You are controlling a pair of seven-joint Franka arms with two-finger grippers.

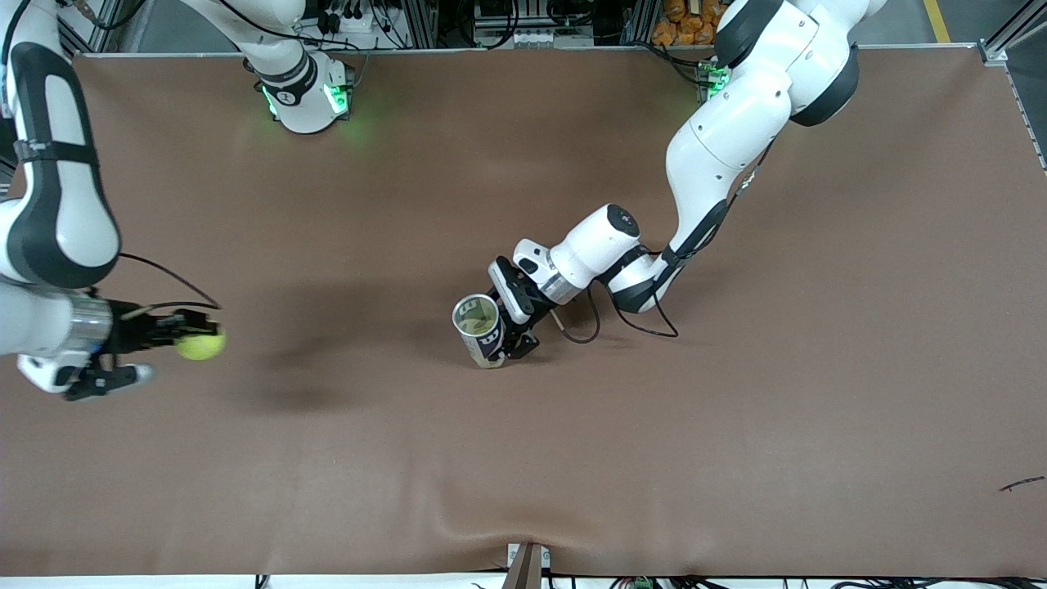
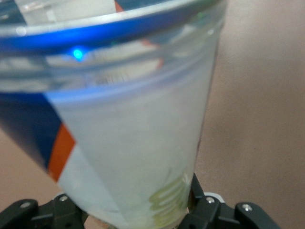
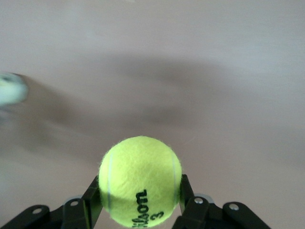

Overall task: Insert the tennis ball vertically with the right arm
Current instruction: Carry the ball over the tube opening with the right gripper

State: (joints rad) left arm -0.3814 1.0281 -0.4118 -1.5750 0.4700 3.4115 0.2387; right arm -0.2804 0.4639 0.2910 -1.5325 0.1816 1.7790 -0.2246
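Observation:
My right gripper (image 1: 195, 339) is shut on a yellow tennis ball (image 1: 201, 344) and holds it up over the right arm's end of the table. In the right wrist view the ball (image 3: 139, 180) sits between both fingers (image 3: 93, 198). My left gripper (image 1: 501, 337) is shut on a clear ball can (image 1: 480, 328) with a blue and white label. It holds the can at the middle of the table, mouth up and tilted toward the right arm's end. The can (image 2: 124, 119) fills the left wrist view.
The brown table cover (image 1: 736, 425) spreads all round. The arm bases (image 1: 307, 98) stand along the edge farthest from the front camera. A small dark scrap (image 1: 1022, 483) lies near the left arm's end, close to the front camera.

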